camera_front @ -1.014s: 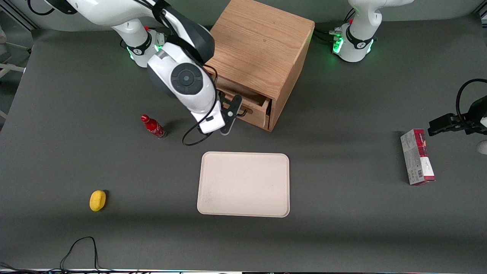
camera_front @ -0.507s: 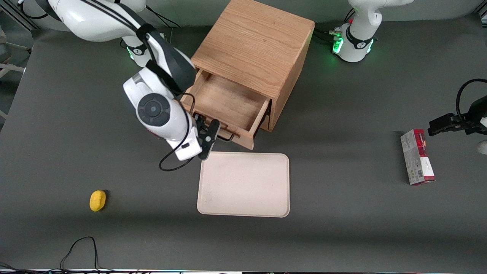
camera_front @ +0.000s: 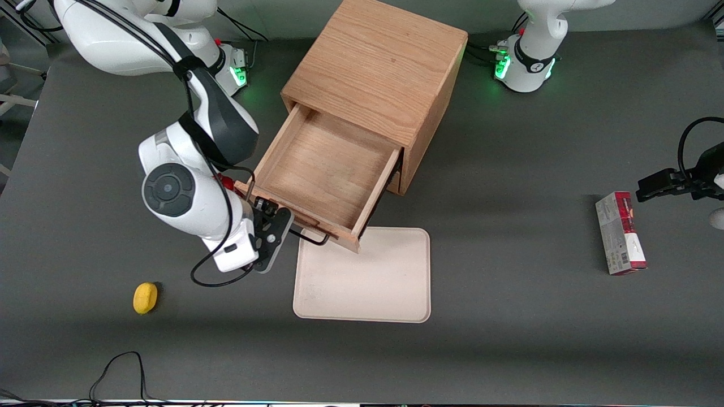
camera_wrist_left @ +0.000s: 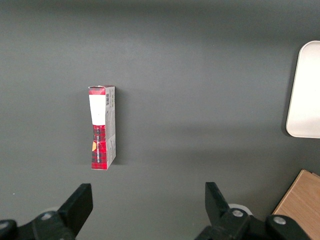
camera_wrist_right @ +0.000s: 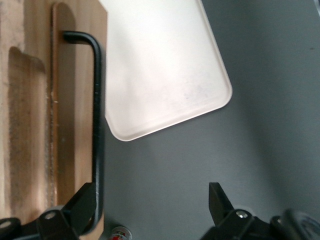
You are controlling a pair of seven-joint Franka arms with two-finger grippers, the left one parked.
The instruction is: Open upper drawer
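Note:
The upper drawer (camera_front: 322, 169) of the oak cabinet (camera_front: 379, 68) stands pulled far out, and its inside is bare wood. Its front edge hangs over the tray's corner. Its black wire bar handle (camera_front: 311, 238) faces the front camera. My right gripper (camera_front: 275, 236) is at the handle's end toward the working arm's side, just in front of the drawer. In the right wrist view the gripper (camera_wrist_right: 150, 207) is open wide. The handle (camera_wrist_right: 98, 125) runs along the drawer front (camera_wrist_right: 75, 100) and passes close beside one finger (camera_wrist_right: 82, 202). The bottom drawer is hidden under the upper one.
A beige tray (camera_front: 367, 277) lies in front of the cabinet, also in the right wrist view (camera_wrist_right: 160, 70). A red bottle (camera_front: 226, 182) is mostly hidden by my arm. A yellow object (camera_front: 145, 297) lies nearer the camera. A red-and-white box (camera_front: 620, 233) lies toward the parked arm's end.
The upper drawer has slid from barely open to far out. My gripper and arm moved with the handle toward the front camera and the working arm's end.

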